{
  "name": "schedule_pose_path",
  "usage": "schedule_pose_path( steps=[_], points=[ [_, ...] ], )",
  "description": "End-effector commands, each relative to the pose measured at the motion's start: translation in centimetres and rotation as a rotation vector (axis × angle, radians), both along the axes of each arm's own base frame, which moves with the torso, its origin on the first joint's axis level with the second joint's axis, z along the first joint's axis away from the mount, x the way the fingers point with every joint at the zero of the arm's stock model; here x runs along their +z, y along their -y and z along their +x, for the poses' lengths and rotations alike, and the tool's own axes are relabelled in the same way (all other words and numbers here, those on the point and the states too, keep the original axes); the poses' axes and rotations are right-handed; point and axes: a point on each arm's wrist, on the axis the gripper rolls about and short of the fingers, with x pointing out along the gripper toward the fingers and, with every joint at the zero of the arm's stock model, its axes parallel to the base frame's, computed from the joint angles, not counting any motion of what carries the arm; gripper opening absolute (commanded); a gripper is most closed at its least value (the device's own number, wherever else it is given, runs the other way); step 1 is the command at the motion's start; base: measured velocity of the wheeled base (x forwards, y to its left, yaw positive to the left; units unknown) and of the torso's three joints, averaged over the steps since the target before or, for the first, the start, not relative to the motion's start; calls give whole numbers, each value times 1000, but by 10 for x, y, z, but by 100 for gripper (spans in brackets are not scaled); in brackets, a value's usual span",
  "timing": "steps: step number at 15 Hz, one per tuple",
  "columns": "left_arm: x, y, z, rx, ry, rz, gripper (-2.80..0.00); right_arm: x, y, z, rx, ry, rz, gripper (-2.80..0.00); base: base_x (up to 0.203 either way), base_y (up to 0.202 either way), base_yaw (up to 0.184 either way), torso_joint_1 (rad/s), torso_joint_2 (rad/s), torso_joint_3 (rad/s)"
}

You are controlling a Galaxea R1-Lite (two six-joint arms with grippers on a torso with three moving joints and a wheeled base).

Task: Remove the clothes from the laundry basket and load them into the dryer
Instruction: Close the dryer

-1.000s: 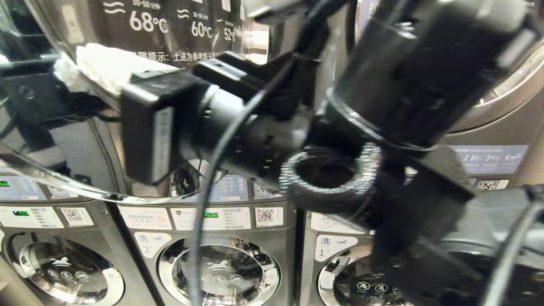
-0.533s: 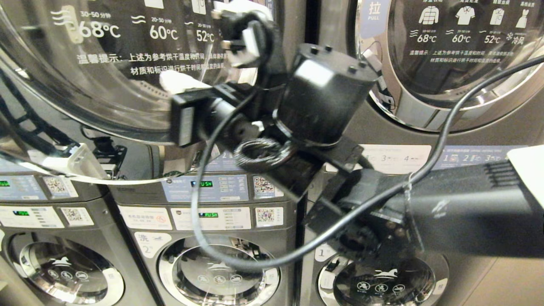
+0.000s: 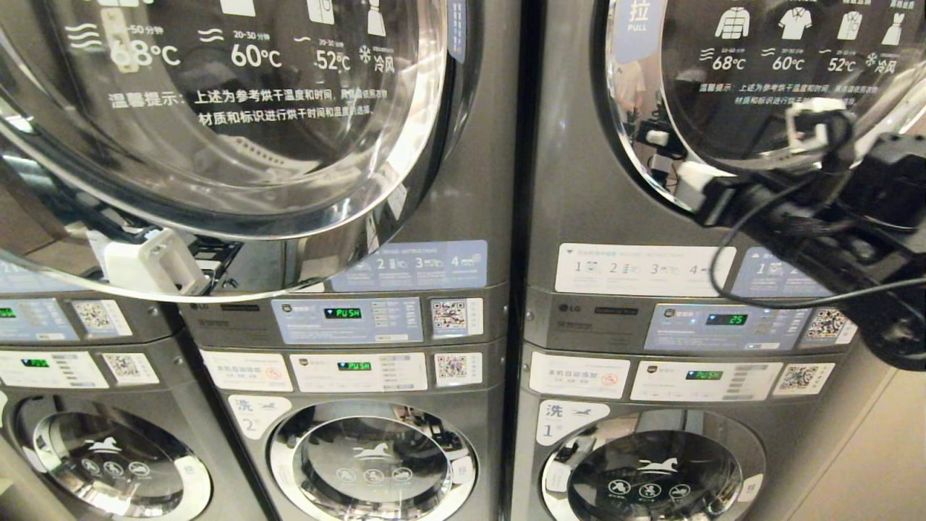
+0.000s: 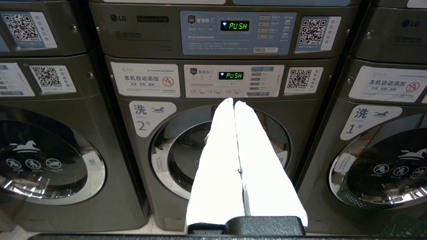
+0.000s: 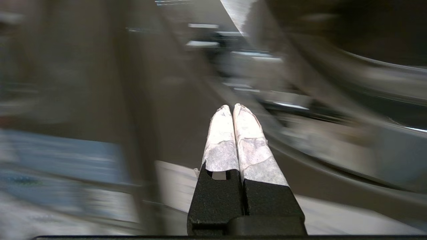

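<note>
Now no clothes are visible; the dryer door (image 3: 217,145) hangs open. The right gripper (image 5: 232,110), fingers pressed together and empty, has swung away to the right of this door. The left gripper (image 4: 233,103) is also closed, lower down.

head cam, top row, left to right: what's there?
Open dryer door swung out on the left → strip of that dryer's grey front → dark seam between the stacks → right dryer's closed door → right gripper, shut and empty, in front of that door's lower rim.
</note>
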Motion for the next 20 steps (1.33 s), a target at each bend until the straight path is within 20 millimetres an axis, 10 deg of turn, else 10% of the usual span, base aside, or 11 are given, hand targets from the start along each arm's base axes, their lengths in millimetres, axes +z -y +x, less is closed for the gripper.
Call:
schedule_pose_path(
  steps=[1,3,5,12,20],
  points=[
    [0,0,0,-1,0,0,-280,0,81,-38,-207,0,-43,-280,0,0,0,0,0,0],
    [0,0,0,1,0,0,-280,-21,138,-78,-310,-52,-98,-280,0,0,0,0,0,0],
    [0,0,0,-1,0,0,-280,-45,149,-123,-284,-121,-107,-280,0,0,0,0,0,0],
    [0,0,0,1,0,0,-280,-118,80,-220,-243,-363,-103,-280,0,0,0,0,0,0],
    [0,0,0,-1,0,-1,-280,-154,27,-324,-212,-396,-197,-280,0,0,0,0,0,0]
  ],
)
